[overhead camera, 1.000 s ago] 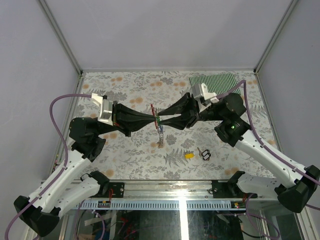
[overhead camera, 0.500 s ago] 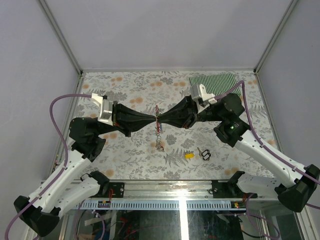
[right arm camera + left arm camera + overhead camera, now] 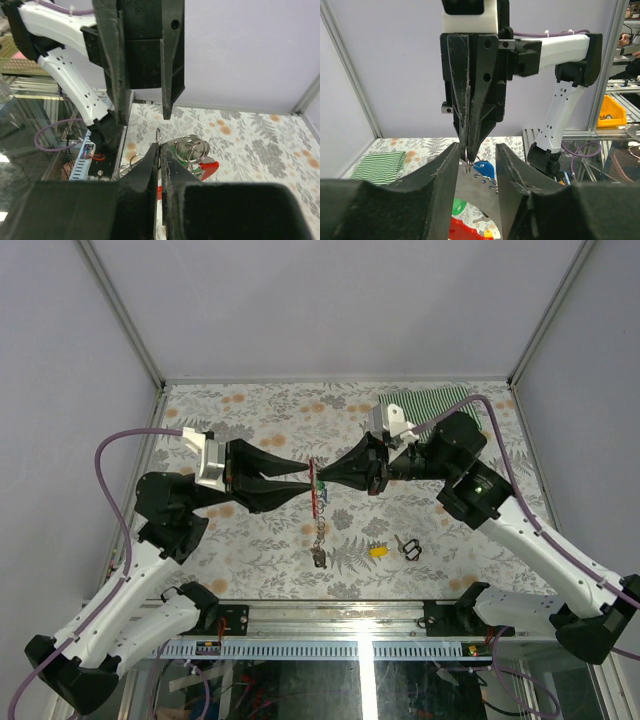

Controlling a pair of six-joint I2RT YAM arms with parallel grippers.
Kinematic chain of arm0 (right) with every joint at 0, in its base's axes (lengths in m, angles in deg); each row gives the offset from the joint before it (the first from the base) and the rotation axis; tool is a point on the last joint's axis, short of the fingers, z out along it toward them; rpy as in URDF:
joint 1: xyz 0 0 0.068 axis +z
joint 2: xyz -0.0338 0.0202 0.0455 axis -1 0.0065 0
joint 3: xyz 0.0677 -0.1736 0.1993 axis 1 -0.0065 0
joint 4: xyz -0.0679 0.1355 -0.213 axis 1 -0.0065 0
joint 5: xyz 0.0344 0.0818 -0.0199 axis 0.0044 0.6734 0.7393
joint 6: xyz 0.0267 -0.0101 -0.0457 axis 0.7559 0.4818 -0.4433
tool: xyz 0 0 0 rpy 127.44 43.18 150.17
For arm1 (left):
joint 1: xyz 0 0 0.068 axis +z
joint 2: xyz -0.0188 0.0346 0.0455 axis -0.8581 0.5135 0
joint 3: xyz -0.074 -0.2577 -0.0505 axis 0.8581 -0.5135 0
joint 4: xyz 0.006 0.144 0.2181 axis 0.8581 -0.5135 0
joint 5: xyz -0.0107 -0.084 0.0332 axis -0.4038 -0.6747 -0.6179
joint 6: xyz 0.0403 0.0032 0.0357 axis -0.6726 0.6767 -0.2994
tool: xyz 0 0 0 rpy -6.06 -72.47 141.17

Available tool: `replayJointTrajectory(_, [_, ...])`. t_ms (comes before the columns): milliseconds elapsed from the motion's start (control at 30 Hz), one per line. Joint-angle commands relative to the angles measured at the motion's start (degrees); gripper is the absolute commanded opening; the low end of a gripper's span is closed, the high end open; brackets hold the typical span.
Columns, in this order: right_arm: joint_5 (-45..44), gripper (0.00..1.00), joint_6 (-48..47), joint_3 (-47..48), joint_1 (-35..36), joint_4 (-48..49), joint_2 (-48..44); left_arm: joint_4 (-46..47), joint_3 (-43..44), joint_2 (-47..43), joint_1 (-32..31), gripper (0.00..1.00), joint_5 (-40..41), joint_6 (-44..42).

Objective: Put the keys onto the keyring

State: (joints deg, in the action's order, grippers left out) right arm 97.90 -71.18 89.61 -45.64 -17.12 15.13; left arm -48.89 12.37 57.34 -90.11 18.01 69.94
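At frame centre, the right gripper pinches the keyring (the rest hangs below). The left gripper faces it, fingers parted.

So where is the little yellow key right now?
In the overhead view the yellow key lies on the table, near the front edge and right of centre, just left of a small black loop.

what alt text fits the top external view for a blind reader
Seen from above, over a floral table, the right gripper is shut on the red keyring, its chain hanging, while the left gripper faces it with open jaws. A yellow key and small black loop lie apart, toward the near edge.
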Motion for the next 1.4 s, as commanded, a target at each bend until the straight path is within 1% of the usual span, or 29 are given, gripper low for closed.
replayJointTrajectory(0, [-5.7,0.00,-12.6,10.2,0.5,-22.7,-1.1,-7.6,3.5,-0.9,0.5,0.37,-2.0,-6.2])
replayJointTrajectory(133, [-11.6,0.00,-19.0,16.7,2.0,-37.4,1.1,-15.9,5.7,-0.4,0.5,0.38,-2.2,-12.5])
replayJointTrajectory(267, [-20.1,0.00,-24.1,23.9,5.6,-50.4,4.8,-22.5,6.9,-0.2,0.5,0.38,-1.4,-16.3])
replayJointTrajectory(400, [-29.8,0.00,-26.2,32.1,9.4,-61.1,9.9,-24.2,6.7,-0.2,0.5,0.38,-1.0,-17.1])
replayJointTrajectory(567, [-39.9,0.00,-26.1,40.0,12.4,-70.1,15.4,-24.9,5.5,-0.6,0.5,0.38,-0.5,-17.5])
replayJointTrajectory(667, [-42.7,0.00,-25.9,42.0,13.2,-72.5,16.9,-24.9,4.9,-0.9,0.5,0.38,-0.8,-17.6])
replayJointTrajectory(800, [-43.1,0.00,-26.3,43.1,13.8,-72.9,17.7,-24.8,4.6,0.1,0.5,0.38,-2.7,-18.0])
replayJointTrajectory(1167, [-38.4,0.00,-28.2,43.6,15.4,-70.0,18.0,-23.2,4.5,3.9,0.4,0.38,-7.6,-18.1])
replayJointTrajectory(1367, [-37.5,0.00,-28.4,42.5,15.8,-68.4,17.7,-22.9,4.8,5.6,-0.2,0.38,-8.6,-18.4])
